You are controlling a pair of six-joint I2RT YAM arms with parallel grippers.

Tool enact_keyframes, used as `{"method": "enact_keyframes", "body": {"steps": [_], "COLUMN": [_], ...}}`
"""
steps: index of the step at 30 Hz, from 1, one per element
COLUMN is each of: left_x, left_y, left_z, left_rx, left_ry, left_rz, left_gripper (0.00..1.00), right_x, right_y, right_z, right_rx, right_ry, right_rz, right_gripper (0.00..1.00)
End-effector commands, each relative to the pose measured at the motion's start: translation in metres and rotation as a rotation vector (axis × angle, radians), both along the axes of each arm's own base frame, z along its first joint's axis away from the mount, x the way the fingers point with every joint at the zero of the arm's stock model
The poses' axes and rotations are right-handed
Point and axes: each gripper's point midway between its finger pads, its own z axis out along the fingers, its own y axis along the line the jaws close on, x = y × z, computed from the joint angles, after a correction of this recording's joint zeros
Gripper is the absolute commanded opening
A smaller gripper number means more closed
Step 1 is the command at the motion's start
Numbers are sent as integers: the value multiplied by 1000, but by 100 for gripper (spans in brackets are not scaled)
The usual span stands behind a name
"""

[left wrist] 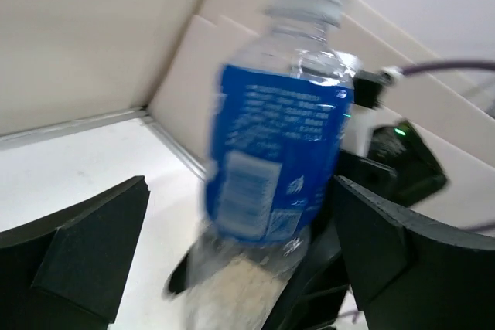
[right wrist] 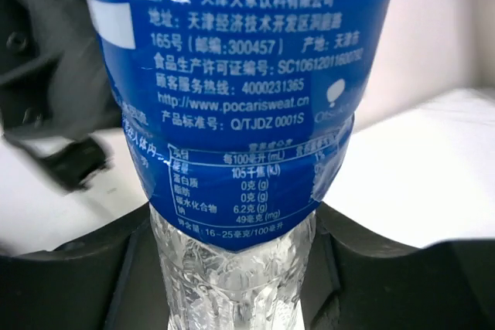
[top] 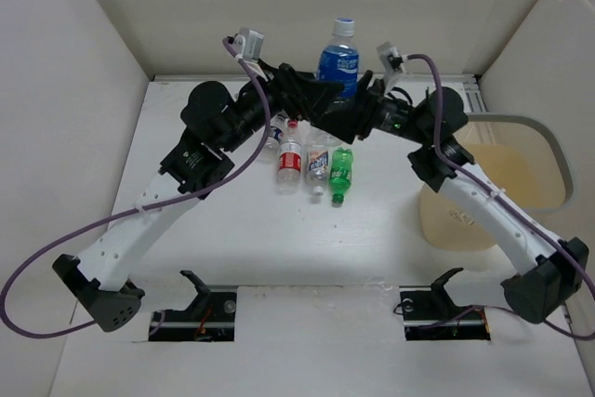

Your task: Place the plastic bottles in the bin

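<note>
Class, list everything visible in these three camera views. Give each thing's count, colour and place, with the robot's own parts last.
Blue-labelled bottle: one, clear, pale cap, upright, held over the table's far middle.
Red-and-white-labelled bottle: one, clear, lying mid-table.
Pale-labelled bottle: one, clear, lying beside it.
Green bottle: one, green cap, lying right of those.
Partly hidden bottle: one, clear, under the left arm.
Bin: one, tan, grey rim, at the right.
Table: one, white.
Left gripper: black, open around the blue-labelled bottle.
Right gripper: black, gripping that bottle's clear base.
</note>
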Motion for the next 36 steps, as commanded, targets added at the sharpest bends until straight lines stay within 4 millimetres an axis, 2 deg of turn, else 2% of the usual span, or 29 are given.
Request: {"method": "enact_keyframes", "body": {"steps": [1,2,3,4,5,6,7,8,9,10,11,12,14,16,17,18,19,20,22,23,27,30,31,33,34,35,36], "left_x": [30,45,56,67,84,91,108,115,121,125,129,137,139,142,145,144,149,151,154,156,161,172,172,180,184,185,190], "left_y": [29,47,57,64,66,73,80,82,84,85,82,81,72,67,65,66,62,60,58,60,72,80,75,81,79,83,79], "left_z": [33,37,44,30,16,14,-9,-19,-28,-36,-52,-63,-78,-96,-103,-108,-124,-125,-142,-139,-157,-184,-190,-217,-219,-226,-241], "left_rx": [-37,-27,-46,16,60,70,142,164,184,203,238,247,274,297,311,332,367,374,475,479,589,671,689,778,791,821,858], "left_ry": [-6,27,27,61,96,116,152,172,189,204,224,249,272,301,309,322,343,347,351,353,347,380,392,427,423,438,462], "left_rz": [209,329,389,446,506,559,653,689,718,742,742,750,717,707,707,707,707,707,695,710,769,783,760,751,748,741,734], "left_gripper": [100,100,100,100,100,100,100,100,100,100,100,100,100,100,100,100,100,100,100,100,100,100,100,100,100,100,100], "right_x": [23,32,29,48,50,40,46,45,33,29,25,16,-2,-17,-23,-27,-30,-34,-38,-36,-37,-41,-41,-30,-32,-27,-21], "right_y": [-57,-84,-97,-133,-155,-182,-224,-245,-266,-283,-315,-330,-359,-374,-379,-388,-391,-393,-396,-397,-404,-408,-408,-393,-387,-370,-362], "right_z": [20,14,7,5,-22,-14,-33,-27,-40,-47,-54,-70,-70,-78,-75,-78,-82,-78,-68,-65,-44,-28,-28,-17,-13,-11,-17], "right_rx": [5,-46,-88,-102,-186,-193,-245,-221,-266,-279,-280,-327,-293,-275,-259,-258,-277,-273,-251,-248,-216,-174,-174,-165,-168,-171,-189], "right_ry": [-73,-43,-32,-2,94,83,186,184,242,280,328,401,433,463,455,459,470,468,468,467,461,442,442,393,352,324,312], "right_rz": [-265,-423,-459,-646,-749,-859,-1067,-1170,-1251,-1336,-1496,-1569,-1718,-1796,-1825,-1874,-1891,-1903,-1922,-1931,-1980,-2001,-2001,-1901,-1856,-1757,-1709], "right_gripper": [6,6,6,6,8,8,8,8,8,8,9,9,11,16,55,99,100,100,100,100,100,100,100,100,100,100,100]}}
